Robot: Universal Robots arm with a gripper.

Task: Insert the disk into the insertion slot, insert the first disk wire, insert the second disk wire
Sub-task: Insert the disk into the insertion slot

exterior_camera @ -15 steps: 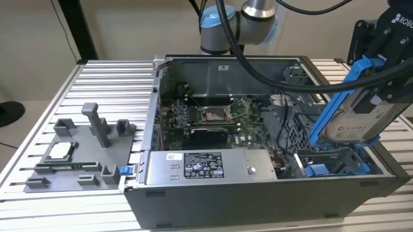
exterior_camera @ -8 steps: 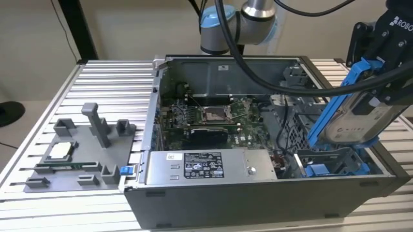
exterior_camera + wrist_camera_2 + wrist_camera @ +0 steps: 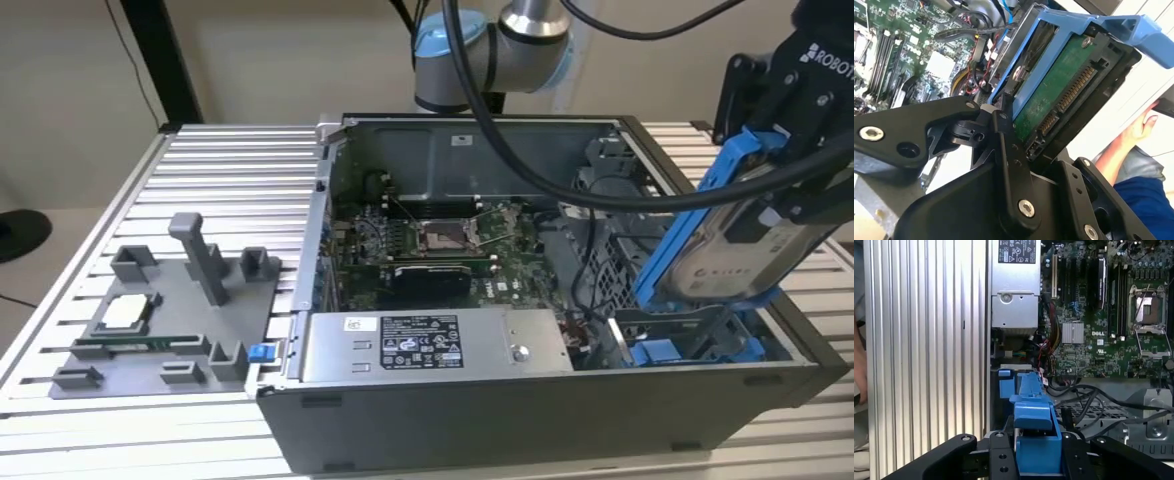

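Disk [image 3: 738,238], silver-grey drive in bright blue plastic carrier, is hanging upright above the grey perforated-metal insertion slot [image 3: 687,340]. Black fingers [image 3: 1007,146] are clamping it firmly. No tilt is risking a jam on the rails.

Between the black jaws, the disk [image 3: 737,255] is silver-grey and white in a bright blue frame [image 3: 666,245]; beyond them the motherboard [image 3: 514,232] is green and the table [image 3: 227,170] ribbed silver.
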